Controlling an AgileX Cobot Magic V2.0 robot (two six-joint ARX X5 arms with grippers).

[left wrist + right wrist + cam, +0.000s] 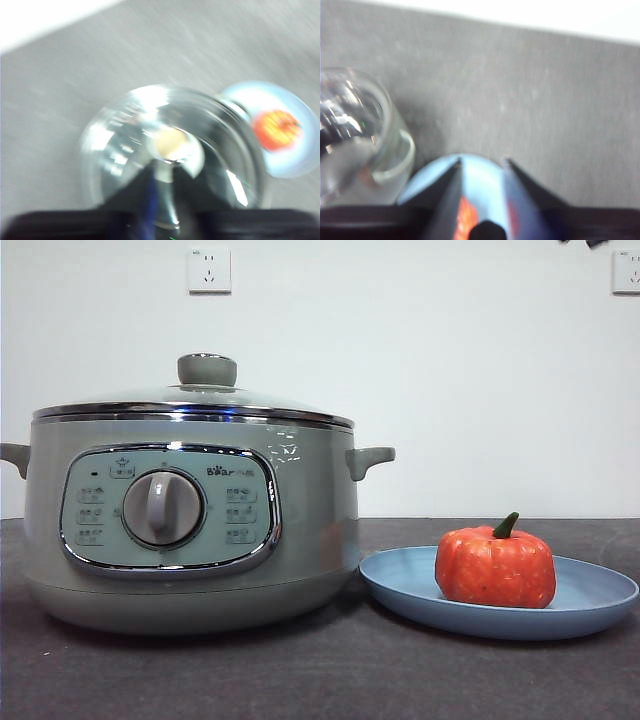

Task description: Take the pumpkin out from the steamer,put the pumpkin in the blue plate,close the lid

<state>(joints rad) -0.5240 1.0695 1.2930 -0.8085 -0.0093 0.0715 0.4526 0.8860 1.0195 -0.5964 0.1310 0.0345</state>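
Overhead, your left gripper (162,200) hangs above the steamer; its wrist picture is blurred, and the dark jaws meet in a narrow wedge pointing at the lid's knob (170,144), so you cannot tell whether they are apart or together. Nothing is between them. Your right gripper (481,200) sits above the blue plate (480,180) with its two jaws spread apart and empty, a strip of orange-red pumpkin (466,220) showing in the gap below them.

From the front view you see the lid (195,400) seated flat on the steamer (190,530), its steel rim resting on the pot's chrome rim and its sage-green knob upright at the centre. The grey dial (162,508) faces you on the control panel. Just beside the steamer, the plate's rim nearly touches the pot's base. The pumpkin stands upright on the plate, green stem (506,526) on top. Both rest on the dark grey table (300,680).
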